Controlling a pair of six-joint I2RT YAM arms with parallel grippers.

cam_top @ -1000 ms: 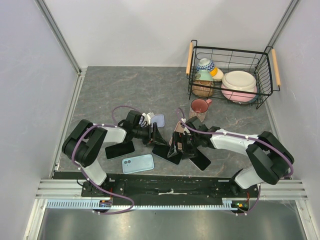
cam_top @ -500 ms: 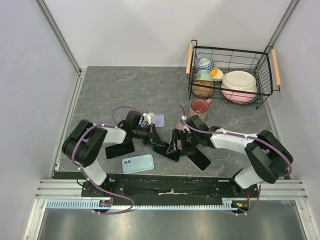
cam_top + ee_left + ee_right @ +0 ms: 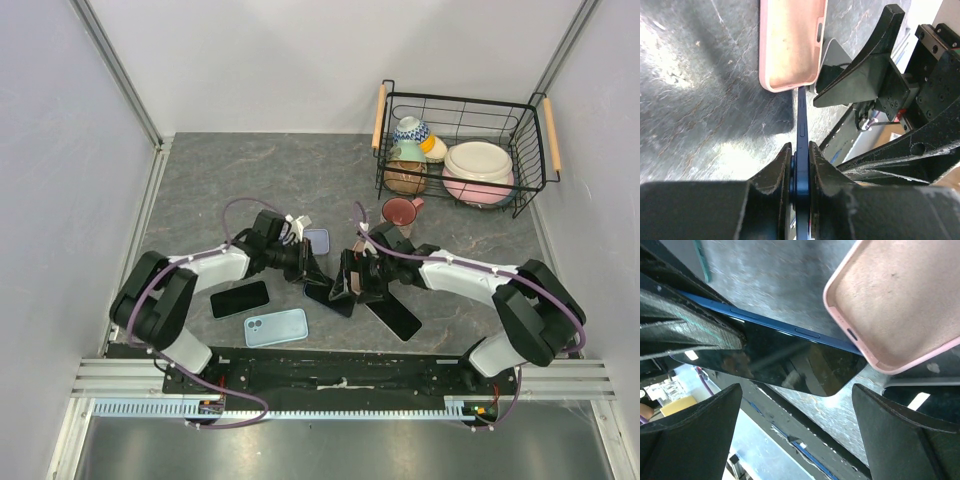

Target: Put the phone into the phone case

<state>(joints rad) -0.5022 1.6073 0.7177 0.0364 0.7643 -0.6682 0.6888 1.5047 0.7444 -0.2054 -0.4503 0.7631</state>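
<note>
Left wrist view shows the left claw (image 3: 801,150) clamped on the blue phone (image 3: 803,112), which is edge-on with its far end touching the rim of the pink case (image 3: 790,40). The right wrist view shows the phone's dark screen and the right claw (image 3: 797,432) spread wide.

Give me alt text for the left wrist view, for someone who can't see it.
The left hand grips a dark blue phone edge-on, its far end at the rim of a pink phone case lying hollow side up on the grey table.
</note>
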